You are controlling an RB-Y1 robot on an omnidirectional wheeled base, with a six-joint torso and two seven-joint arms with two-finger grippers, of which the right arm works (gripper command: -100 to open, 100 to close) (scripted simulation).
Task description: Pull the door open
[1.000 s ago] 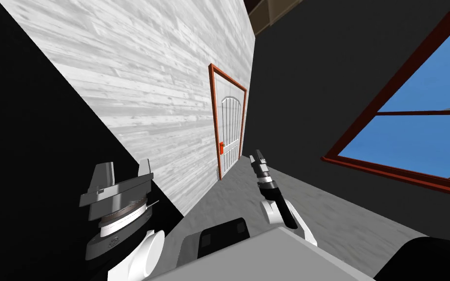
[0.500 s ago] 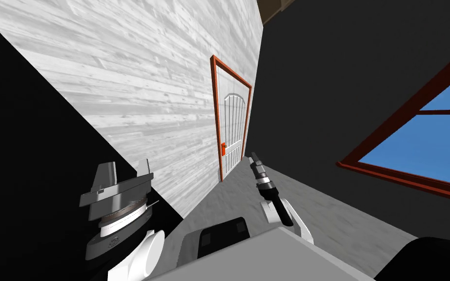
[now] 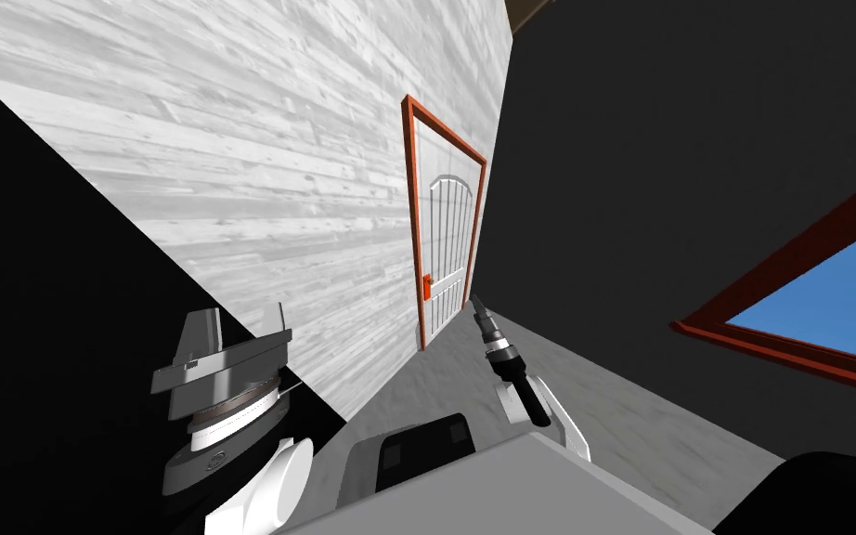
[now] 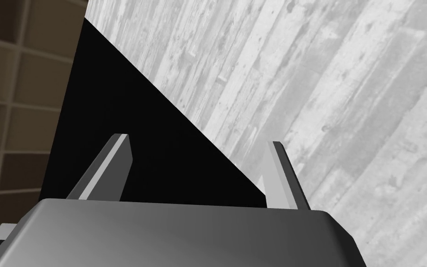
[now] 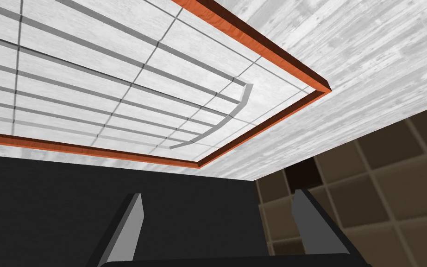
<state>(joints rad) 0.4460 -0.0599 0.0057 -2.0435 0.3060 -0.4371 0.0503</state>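
- At the lower left of the head view, the left gripper is raised beside the pale planked wall. Its fingers stand apart and hold nothing.
- Low in the frame, just right of centre, the right gripper points toward the door. Its fingers are spread, empty and well apart from the panel.
- The door is white and sits at frame centre, flush in an orange-red frame, beyond the grey floor.
- The orange handle is on the door's left edge, in its lower half.
- The window is at the right edge, in the dark wall.
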